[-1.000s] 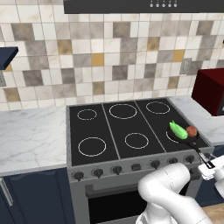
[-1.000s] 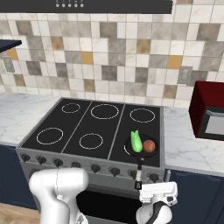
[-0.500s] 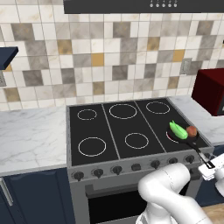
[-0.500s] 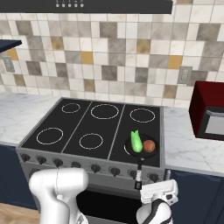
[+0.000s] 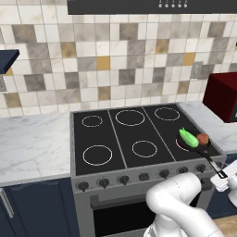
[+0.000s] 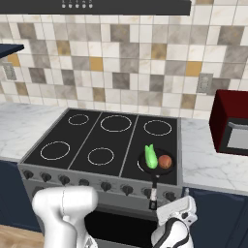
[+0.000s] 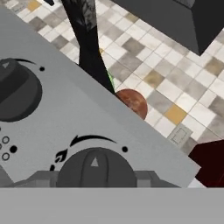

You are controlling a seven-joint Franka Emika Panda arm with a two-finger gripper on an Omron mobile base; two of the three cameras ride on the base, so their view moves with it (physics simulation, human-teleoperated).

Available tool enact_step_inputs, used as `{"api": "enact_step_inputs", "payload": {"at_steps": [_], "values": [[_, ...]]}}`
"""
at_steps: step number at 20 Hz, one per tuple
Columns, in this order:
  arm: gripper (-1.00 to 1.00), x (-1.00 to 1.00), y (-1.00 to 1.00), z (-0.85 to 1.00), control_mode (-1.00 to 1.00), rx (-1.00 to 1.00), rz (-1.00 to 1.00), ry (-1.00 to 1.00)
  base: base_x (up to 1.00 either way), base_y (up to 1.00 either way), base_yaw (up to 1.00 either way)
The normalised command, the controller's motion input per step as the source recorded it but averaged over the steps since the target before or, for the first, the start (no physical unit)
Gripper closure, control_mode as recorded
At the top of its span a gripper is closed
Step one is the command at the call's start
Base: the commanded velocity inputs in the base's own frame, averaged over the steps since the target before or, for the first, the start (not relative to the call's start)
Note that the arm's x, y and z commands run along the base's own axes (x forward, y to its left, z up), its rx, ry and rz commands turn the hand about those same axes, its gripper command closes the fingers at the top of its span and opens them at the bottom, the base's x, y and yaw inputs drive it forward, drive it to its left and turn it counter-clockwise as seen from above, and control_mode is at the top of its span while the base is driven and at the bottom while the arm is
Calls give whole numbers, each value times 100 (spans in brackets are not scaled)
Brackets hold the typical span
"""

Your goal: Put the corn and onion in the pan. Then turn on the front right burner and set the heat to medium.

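Note:
The black pan sits on the front right burner of the black cooktop. Its handle reaches out over the stove's front edge. Inside it lie the green corn and, to its right, the reddish onion. A sliver of corn shows beside the handle in the hand view. My gripper is low at the stove's front panel, shut on the rightmost knob, below the pan handle.
A second knob is left of the held one, in a row of knobs along the panel. A dark red microwave stands on the right marble counter. Several other burners lie bare.

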Motion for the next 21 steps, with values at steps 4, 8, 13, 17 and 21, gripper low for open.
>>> {"api": "enact_step_inputs", "payload": {"at_steps": [4,8,13,17,21], "values": [[100,0,-1,-3,-100,-28,-8,0,0,0,0],[100,0,-3,-4,-100,-28,-9,-1,0,0,0],[100,0,0,-9,-100,-28,-9,-2,0,0,0],[100,0,0,-18,-100,-30,-9,-5,0,0,0],[100,0,0,-16,-100,-30,-10,-3,0,0,0]]}}
